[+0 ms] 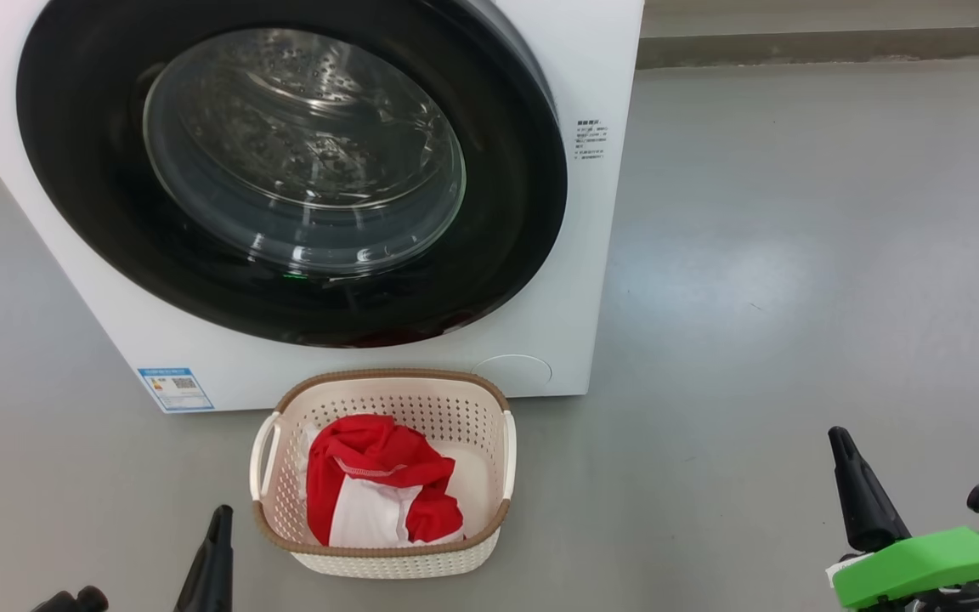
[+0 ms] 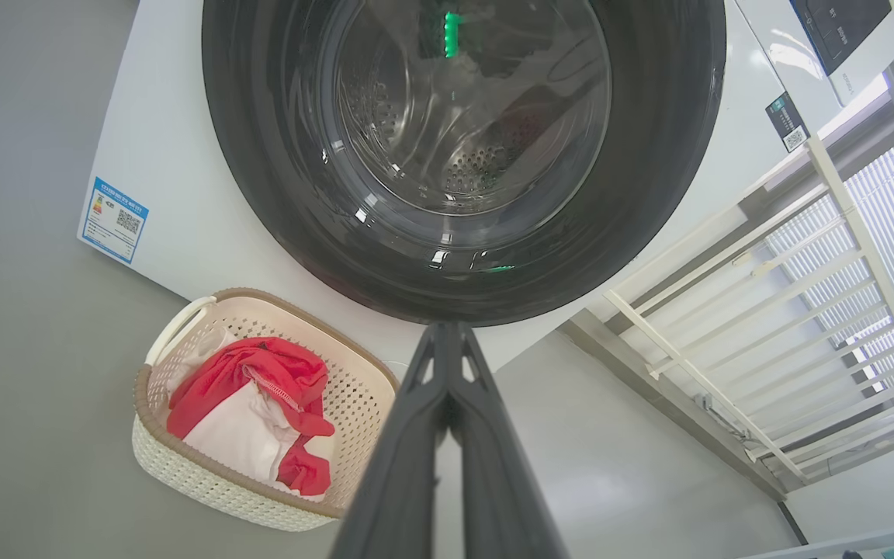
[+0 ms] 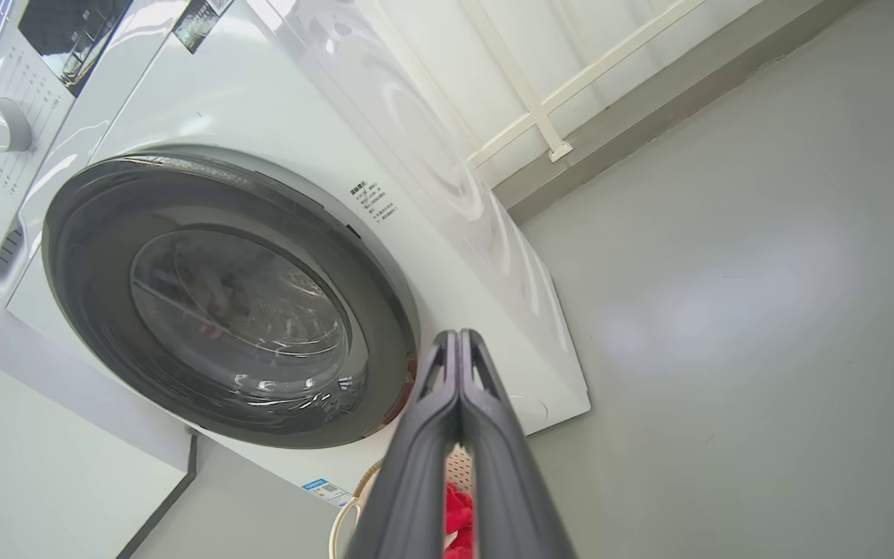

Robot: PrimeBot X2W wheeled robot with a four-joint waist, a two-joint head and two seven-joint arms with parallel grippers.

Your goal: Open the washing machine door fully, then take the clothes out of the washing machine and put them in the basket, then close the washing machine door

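Observation:
The washing machine (image 1: 600,255) stands white at the back, and its door (image 1: 90,127), black-rimmed with a clear glass bowl, lies shut flat against the front. Right before it on the floor sits the cream basket (image 1: 387,557) with red and white clothes (image 1: 379,489) inside. My left gripper (image 1: 222,514) is shut and holds nothing, low at the basket's left. My right gripper (image 1: 838,438) is shut and holds nothing, far to the basket's right. The left wrist view shows the door (image 2: 261,155), the basket (image 2: 214,485), the clothes (image 2: 261,380) and that gripper (image 2: 447,330). The right wrist view shows the door (image 3: 82,248) and its gripper (image 3: 459,335).
Grey floor (image 1: 795,255) spreads to the right of the machine. A white railing (image 2: 804,310) and a low kerb (image 1: 829,42) run behind it. A blue label (image 1: 175,388) sits at the machine's lower left corner.

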